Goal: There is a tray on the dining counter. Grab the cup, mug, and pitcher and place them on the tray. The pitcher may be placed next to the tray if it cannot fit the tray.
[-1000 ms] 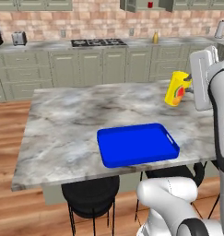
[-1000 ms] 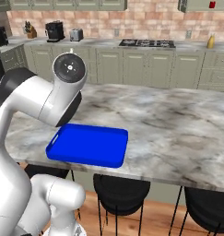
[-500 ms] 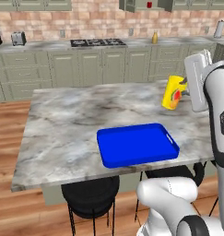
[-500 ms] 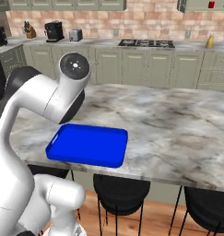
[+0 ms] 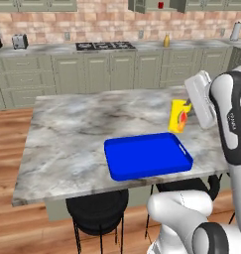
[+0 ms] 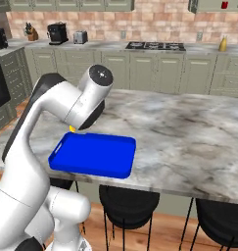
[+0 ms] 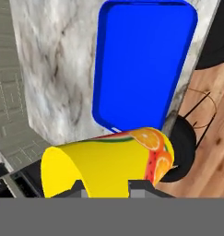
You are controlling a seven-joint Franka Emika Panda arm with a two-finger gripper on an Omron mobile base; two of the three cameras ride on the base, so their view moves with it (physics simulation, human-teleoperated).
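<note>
The tool point(image 7: 104, 186) was closed on the cup point(image 5: 180, 115), its dark tips pressed against the yellow wall in the hand view, and the cup hung tilted in the air above the worktop point(image 5: 72, 134), just beyond the tray's far right corner as the left base view showed it. The fruit print on the cup's side faced the camera there; in the hand view the cup lay across the bottom of the picture with the tray point(image 7: 141, 64) spread out ahead of it. The tray sat near the front edge of the worktop, over the black stools point(image 5: 97, 211), with nothing on it. On that showing the task was in its first third at most: one of three things had been picked up but not yet set down. A small tan vessel point(image 5: 166, 40), possibly the pitcher, stood on the back counter point(image 5: 52, 48) beside the stove point(image 5: 104, 45), well apart from the tray. The mug's place I could not tell. Judging by the pictures, lowering the cup onto the blue surface came next.
</note>
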